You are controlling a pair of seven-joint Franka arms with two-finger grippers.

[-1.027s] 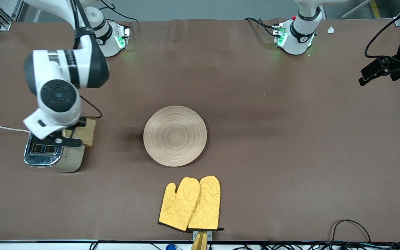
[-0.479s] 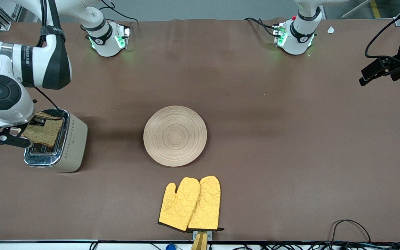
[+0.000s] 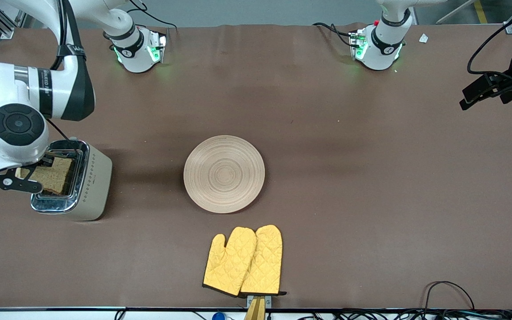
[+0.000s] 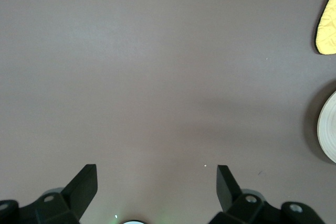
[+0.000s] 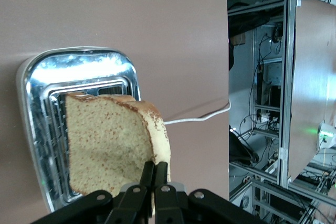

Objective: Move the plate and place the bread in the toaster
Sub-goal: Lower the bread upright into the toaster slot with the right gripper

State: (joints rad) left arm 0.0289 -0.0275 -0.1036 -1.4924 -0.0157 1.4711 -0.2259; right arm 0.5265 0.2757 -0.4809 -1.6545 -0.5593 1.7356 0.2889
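Bread [image 5: 113, 148] is pinched by its crust in the right hand [image 5: 154, 174], held on edge over the toaster [image 3: 71, 182] at the frame's left so it can drop in. The plate [image 3: 224, 174] lies mid-frame on the table [image 3: 371, 200]. The left hand [image 4: 155, 184], spread open and empty, waits.

toaster [image 3: 71, 180] has a mirror-shiny chrome top with smooth satin cream sides. the bread [image 5: 113, 148] looks porous and crumbly with a darker, drier crust. plate [image 3: 224, 174] in the middle of the frame looks like matt pale wood with fine turned rings. table [image 3: 371, 178] is covered in a dull brown sheet, slightly creased along the top edge. yellow oven mitts [image 3: 243, 261], bottom centre, are quilted cloth with dark trim. right gripper [image 5: 152, 179] fingers are matt black, arm shells glossy white plastic
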